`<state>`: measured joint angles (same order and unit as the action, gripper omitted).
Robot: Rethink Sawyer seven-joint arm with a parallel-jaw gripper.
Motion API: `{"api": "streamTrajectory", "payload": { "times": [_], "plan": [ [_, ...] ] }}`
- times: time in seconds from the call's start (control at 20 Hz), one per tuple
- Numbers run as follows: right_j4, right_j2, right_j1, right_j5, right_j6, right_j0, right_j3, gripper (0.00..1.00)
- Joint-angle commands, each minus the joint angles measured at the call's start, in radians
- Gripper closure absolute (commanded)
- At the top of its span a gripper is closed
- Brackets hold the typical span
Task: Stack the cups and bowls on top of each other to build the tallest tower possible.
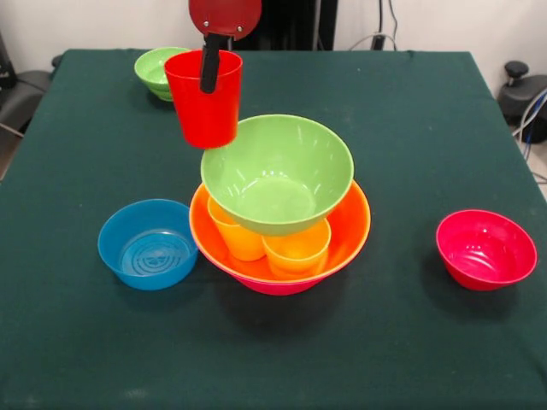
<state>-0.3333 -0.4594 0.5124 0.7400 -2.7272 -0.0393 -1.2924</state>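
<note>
The tower stands mid-table: a large orange bowl nested in a pink bowl, with yellow and orange cups inside it and a medium-large green bowl resting tilted on the cups. My gripper comes down from the top and is shut on the rim of a red cup, one finger inside it, holding it in the air just up-left of the green bowl's rim. A small blue bowl sits left of the tower, a small red bowl right, a small green bowl far left behind the red cup.
The dark green tablecloth covers the table. Dark chair parts and cables show past the table's left and right edges.
</note>
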Motion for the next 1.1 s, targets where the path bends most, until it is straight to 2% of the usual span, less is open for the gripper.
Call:
{"api": "streamTrajectory", "payload": {
  "times": [0.05,0.6,1.1],
  "plan": [
    [0.0,0.044,-0.036,0.114,-0.153,0.024,0.021,1.0],
    [-0.022,0.038,-0.059,0.058,-0.172,0.052,-0.015,1.0],
    [-0.031,0.018,-0.074,0.062,-0.182,0.072,-0.011,1.0]
  ]
}}
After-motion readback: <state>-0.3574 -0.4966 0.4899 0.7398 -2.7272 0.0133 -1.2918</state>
